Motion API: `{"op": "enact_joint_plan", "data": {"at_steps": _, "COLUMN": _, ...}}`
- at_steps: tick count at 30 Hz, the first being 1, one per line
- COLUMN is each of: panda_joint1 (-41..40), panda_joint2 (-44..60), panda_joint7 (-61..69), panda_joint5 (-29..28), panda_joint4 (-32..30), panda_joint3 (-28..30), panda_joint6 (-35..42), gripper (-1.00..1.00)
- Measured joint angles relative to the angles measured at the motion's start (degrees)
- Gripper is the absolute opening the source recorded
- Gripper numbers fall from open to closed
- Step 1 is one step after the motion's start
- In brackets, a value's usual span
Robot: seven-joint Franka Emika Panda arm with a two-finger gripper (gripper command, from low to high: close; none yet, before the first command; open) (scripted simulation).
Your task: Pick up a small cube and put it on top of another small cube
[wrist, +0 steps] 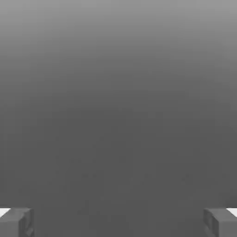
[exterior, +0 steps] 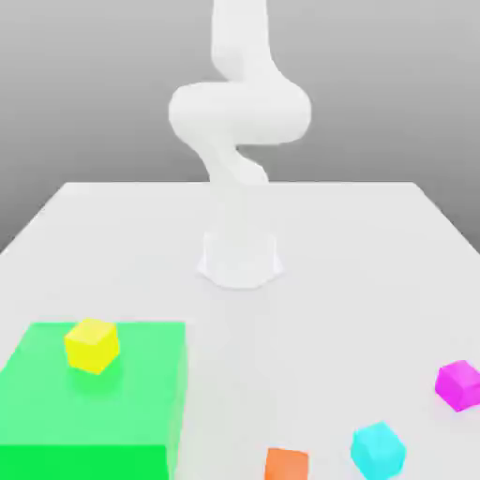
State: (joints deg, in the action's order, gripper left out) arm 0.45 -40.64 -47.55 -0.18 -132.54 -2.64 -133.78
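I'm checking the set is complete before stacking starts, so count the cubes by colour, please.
Yellow cube: 1
Magenta cube: 1
Cyan cube: 1
Orange cube: 1
Total: 4

The block (exterior: 89, 394) is green, and the cubes yellow (exterior: 92, 346), magenta (exterior: 459, 385), cyan (exterior: 379, 452) and, seemingly, orange (exterior: 287, 465).
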Motion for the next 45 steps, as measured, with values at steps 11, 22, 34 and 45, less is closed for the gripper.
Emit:
{"op": "enact_joint_plan", "data": {"at_steps": 11, "panda_joint1": 1.80, "panda_joint2": 22.80, "panda_joint7": -9.28, "panda_joint5": -3.06, "panda_joint4": -3.38, "panda_joint3": -13.25, "panda_joint6": -8.95, "gripper": 0.00}}
{"op": "enact_joint_plan", "data": {"at_steps": 22, "panda_joint1": 10.15, "panda_joint2": 46.30, "panda_joint7": -23.07, "panda_joint5": -12.62, "panda_joint4": -6.58, "panda_joint3": -20.54, "panda_joint6": -17.35, "gripper": 0.00}}
{"op": "enact_joint_plan", "data": {"at_steps": 34, "panda_joint1": 21.50, "panda_joint2": 66.88, "panda_joint7": -34.54, "panda_joint5": -23.59, "panda_joint4": -5.58, "panda_joint3": -13.81, "panda_joint6": -28.29, "gripper": -1.00}}
{"op": "enact_joint_plan", "data": {"at_steps": 45, "panda_joint1": 14.76, "panda_joint2": 56.24, "panda_joint7": -27.59, "panda_joint5": -15.25, "panda_joint4": -8.34, "panda_joint3": -18.51, "panda_joint6": -20.79, "gripper": -1.00}}
